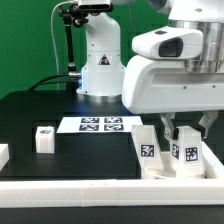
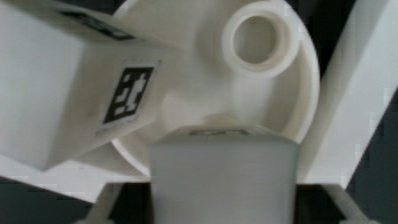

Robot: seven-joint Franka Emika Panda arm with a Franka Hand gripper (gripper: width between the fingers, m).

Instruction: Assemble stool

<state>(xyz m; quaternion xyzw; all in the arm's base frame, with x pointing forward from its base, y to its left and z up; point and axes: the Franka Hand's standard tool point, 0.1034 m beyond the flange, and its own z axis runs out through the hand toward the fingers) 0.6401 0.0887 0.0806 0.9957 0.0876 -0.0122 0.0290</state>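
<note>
One leg (image 1: 187, 155) sits clenched in our gripper (image 1: 187, 140) near the surface's (image 1: 40, 110) edge. Next, we judge, it needs screwing into the seat's (image 2: 199, 85) hole (image 2: 263, 42).

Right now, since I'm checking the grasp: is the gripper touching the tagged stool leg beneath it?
Touching. The exterior view shows the gripper shut, its fingers pressed against both sides of the stool leg.
</note>
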